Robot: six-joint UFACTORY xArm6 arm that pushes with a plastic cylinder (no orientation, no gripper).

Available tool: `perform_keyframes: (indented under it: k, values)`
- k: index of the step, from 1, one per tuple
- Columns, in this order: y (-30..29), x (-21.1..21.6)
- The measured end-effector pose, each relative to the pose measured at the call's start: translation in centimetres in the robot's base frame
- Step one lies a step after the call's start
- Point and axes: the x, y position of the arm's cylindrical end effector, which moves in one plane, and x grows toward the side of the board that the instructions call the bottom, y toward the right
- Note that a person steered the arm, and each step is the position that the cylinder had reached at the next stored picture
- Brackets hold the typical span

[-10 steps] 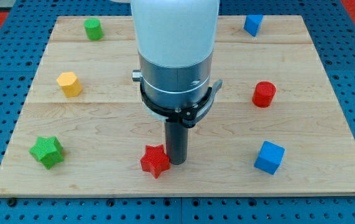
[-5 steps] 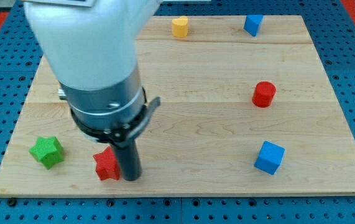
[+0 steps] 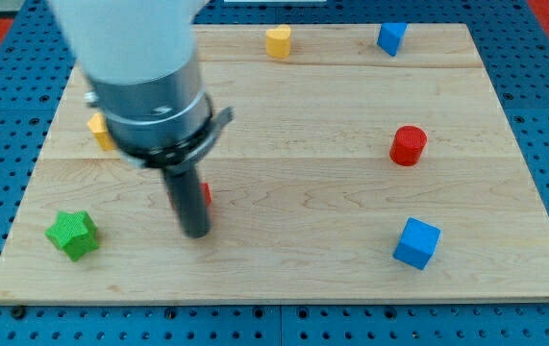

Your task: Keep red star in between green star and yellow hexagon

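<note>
— Camera view: where does my tip [image 3: 195, 232] sit?

— Low on the wooden board [image 3: 284, 259], right of the green star [image 3: 72, 234]. It is a bare rod holding nothing.

— And the red star [image 3: 206, 194]?

— Only a red sliver shows at the rod's right edge (shape hidden). The yellow hexagon [image 3: 98, 129] peeks out left of the arm.

— Others?

— A yellow block [image 3: 277, 40] and blue triangle [image 3: 390, 37] at top, a red cylinder [image 3: 409, 145] at right, a blue cube [image 3: 416, 242] lower right.
</note>
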Motion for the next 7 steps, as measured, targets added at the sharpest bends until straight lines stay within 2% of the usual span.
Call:
perform_keyframes:
  k: [1,2,3,4,5,6,7]
  values:
    - [2.5,-4.5]
    - [0.0,-0.9]
    - [-1.3,-0.5]
    - [-5.4,0.9]
    - [-9.2,-1.4]
    - [-9.8,-3.7]
    - [-7.8,-4.0]
